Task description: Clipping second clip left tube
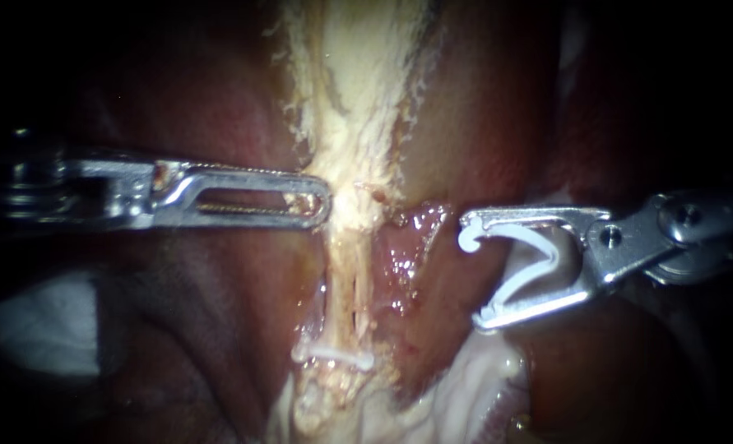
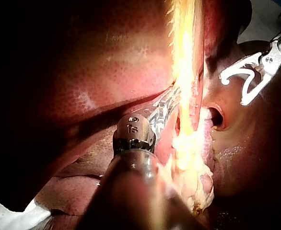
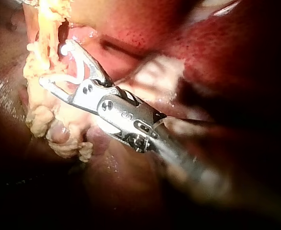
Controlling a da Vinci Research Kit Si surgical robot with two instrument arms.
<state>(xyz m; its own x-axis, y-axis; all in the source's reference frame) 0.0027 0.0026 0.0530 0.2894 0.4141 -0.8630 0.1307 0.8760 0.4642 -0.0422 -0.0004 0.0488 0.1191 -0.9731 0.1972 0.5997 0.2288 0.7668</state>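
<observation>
The left instrument (image 1: 321,201) came in flat across the dark red liver (image 1: 210,115). Its slotted claw was pressed together, the tip resting against the near edge of the pale tube (image 1: 345,271). Whether a shred of tissue was caught at the very tip could not be told; the left wrist view lost the tip in glare where it met the tube.

The right instrument (image 1: 473,271) carried a white clip (image 1: 521,282). Its claw stood spread wide, yet each half bore on one leg of the clip, so the clip was held from both sides with its mouth gaping toward the tube.

The pale tube lay ahead of this claw's open mouth, with a strip of wet red tissue between the tips and the tube. In the endoscope view they stood apart, not touching. In the right wrist view the tips overlapped the pale tissue, and contact could not be judged there.

A closed clip (image 1: 333,355) already sat across the same tube, farther along it than the spot either claw faced — on the side of the right claw's lower half and well clear of both instruments.
</observation>
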